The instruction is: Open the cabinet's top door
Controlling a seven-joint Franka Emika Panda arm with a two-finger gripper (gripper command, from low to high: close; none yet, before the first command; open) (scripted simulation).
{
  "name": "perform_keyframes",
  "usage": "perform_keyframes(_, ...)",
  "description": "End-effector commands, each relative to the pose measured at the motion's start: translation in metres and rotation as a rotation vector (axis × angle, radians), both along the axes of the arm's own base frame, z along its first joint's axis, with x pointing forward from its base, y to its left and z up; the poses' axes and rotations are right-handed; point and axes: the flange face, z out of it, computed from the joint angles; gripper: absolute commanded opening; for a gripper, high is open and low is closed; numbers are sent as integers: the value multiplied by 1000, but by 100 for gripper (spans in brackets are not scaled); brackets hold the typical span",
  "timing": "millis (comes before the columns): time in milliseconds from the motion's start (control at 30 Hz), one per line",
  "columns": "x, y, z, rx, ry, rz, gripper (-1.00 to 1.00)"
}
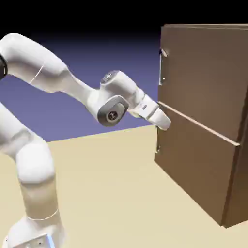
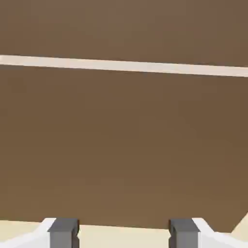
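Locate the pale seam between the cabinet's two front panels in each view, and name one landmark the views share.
Exterior view: the pale seam runs diagonally across the cabinet at right, from beside the gripper down to the right.
Hand view: the pale seam is a nearly level stripe across the upper part of the picture, brown panel above and below.
Shared landmark: the gripper, jaws apart at the hand view's bottom edge.

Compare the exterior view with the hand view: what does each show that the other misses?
Only the exterior view shows the white arm, the top door and its silvery handle. Only the hand view shows the two grey fingertips standing apart, nothing between them. Both show the cabinet and its pale seam.
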Motion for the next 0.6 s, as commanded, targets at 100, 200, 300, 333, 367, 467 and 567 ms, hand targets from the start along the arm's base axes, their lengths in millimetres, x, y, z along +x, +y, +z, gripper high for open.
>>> perform_keyframes(100, -8, -3, 56, 33, -125, -65, 0)
perform_keyframes(200, -17, 1, 94, 53, -216, -103, 0)
perform_keyframes(300, -29, 10, 128, 69, -305, -132, 0)
perform_keyframes(333, -33, 14, 138, 73, -333, -139, 0)
perform_keyframes(367, -37, 19, 148, 76, -361, -145, 0)
perform_keyframes(467, -48, 36, 174, 83, -441, -158, 0)
perform_keyframes(567, -57, 59, 194, 85, -514, -162, 0)
